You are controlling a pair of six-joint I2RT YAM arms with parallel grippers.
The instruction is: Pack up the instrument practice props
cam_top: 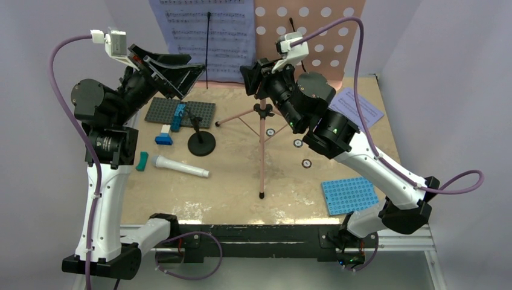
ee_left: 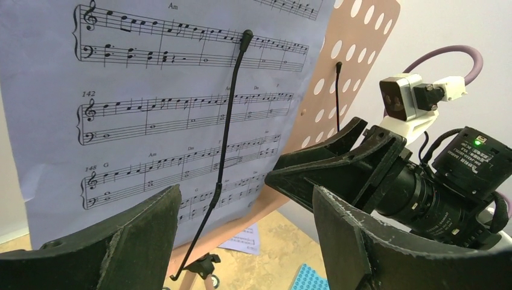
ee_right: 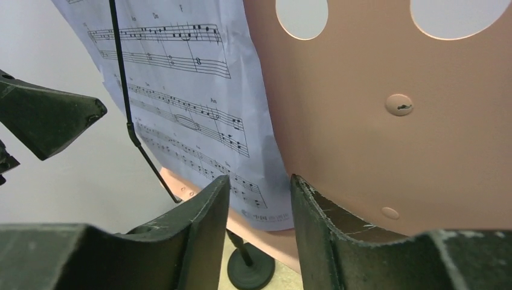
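Marking the lavender sheet-music pages are "Am", 142 and 148.

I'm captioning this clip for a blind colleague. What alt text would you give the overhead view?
Two arms reach to a pink music stand at the table's far edge, the left gripper open by its sheet music, the right gripper by its dotted desk. On the table are a microphone, a mic stand, a loose page, a grey plate and a blue plate.
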